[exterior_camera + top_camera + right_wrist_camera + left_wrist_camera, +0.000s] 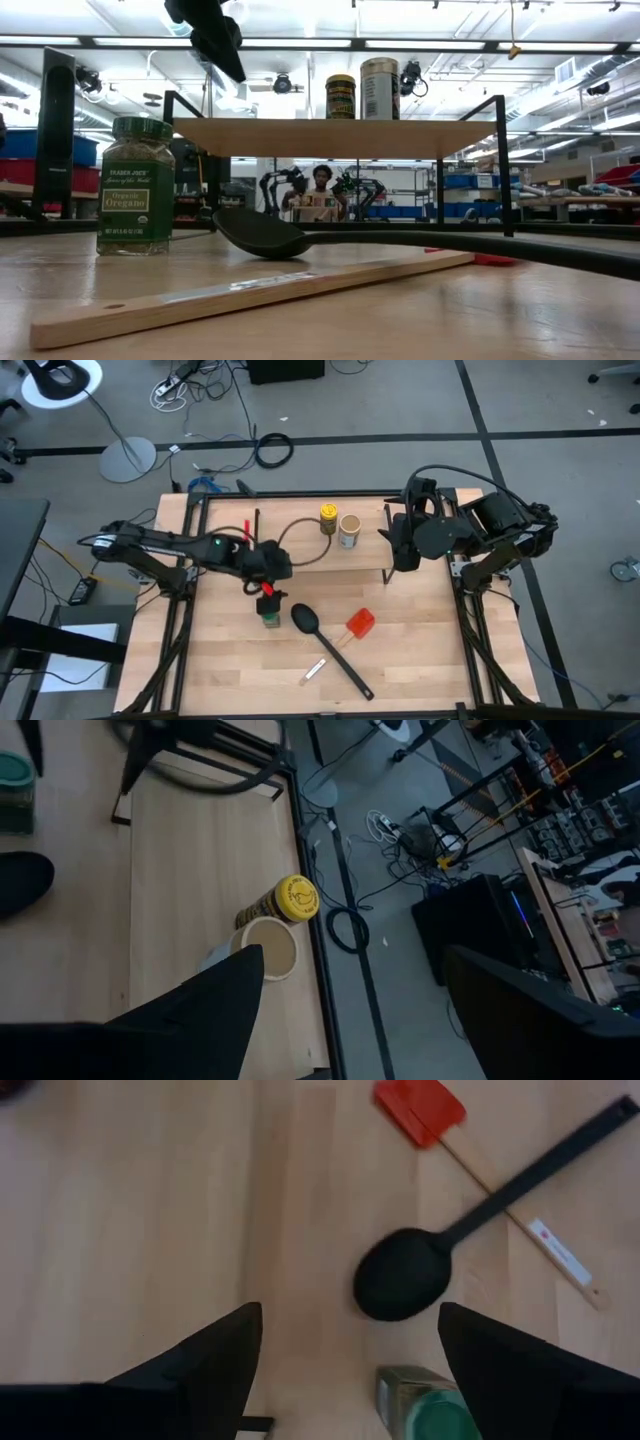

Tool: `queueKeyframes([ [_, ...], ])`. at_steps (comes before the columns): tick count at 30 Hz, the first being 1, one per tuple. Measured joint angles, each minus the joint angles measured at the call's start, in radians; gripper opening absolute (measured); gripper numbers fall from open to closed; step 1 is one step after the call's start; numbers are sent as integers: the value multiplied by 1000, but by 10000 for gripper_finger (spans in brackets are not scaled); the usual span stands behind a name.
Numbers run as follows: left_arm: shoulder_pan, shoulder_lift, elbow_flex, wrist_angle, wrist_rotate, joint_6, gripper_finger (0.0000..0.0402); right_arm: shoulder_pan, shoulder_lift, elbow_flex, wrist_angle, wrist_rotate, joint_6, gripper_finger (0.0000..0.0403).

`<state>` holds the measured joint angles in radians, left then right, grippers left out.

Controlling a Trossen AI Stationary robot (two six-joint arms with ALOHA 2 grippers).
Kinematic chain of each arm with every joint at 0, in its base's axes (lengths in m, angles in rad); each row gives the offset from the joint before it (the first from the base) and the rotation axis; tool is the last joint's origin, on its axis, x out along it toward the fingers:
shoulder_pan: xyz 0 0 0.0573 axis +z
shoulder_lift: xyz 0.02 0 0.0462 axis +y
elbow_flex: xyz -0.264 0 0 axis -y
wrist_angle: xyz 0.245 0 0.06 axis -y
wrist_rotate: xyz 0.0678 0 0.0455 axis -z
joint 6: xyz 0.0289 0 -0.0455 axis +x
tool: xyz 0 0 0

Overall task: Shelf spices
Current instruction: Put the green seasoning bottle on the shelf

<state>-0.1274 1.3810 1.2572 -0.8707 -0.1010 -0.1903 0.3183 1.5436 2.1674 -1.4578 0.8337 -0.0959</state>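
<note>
table (420,660): three spices, two shelved

You've got two of the spices up on the shelf (320,137) already: the yellow jar (327,517) and the tan jar (349,530) stand upright, just beside each other, near the middle of its light wooden top. The shelf itself sits along the table's far edge on thin black legs. The green-topped oregano jar (136,186) is upright down on the tabletop, in front of the shelf's left end.
</note>
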Motion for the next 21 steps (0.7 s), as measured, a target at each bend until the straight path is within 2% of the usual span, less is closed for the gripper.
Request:
queueKeyframes([
  [8,-86,49,0,-17,-9,-69,308,0,0,0,17,-24,0,308],
  [21,-207,45,1,-81,-119,-208,308,2,0,0,19,-30,47,308],
])
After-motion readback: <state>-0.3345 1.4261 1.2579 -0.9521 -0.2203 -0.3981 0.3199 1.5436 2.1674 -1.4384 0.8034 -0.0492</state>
